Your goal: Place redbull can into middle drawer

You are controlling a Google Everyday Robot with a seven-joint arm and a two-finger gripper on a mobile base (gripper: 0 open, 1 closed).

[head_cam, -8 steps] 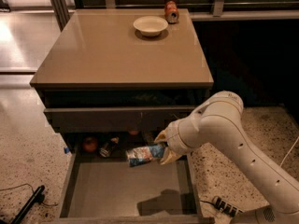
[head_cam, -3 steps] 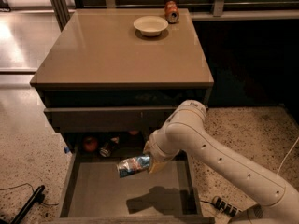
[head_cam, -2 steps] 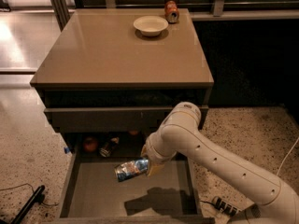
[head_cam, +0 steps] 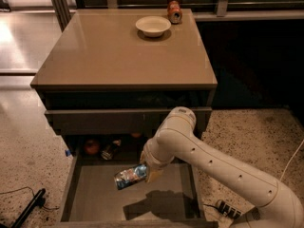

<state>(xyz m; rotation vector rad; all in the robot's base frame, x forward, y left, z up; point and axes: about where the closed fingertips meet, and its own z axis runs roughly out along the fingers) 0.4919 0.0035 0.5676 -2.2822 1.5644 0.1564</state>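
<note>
gripper (head_cam: 148,171) is seen over the open middle drawer (head_cam: 95,198), toward its back half. jaws are closed on one end of the redbull can (head_cam: 128,176), which is held tilted above the grey drawer floor. a white bowl (head_cam: 153,25) and an orange-red can (head_cam: 174,11) are noted at the far edge of the surface (head_cam: 118,56).

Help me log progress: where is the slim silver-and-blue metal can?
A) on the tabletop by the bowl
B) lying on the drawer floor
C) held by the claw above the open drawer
C: the slim silver-and-blue metal can hangs tilted in the claw, above the floor of the wide grey-brown wooden drawer.
</note>
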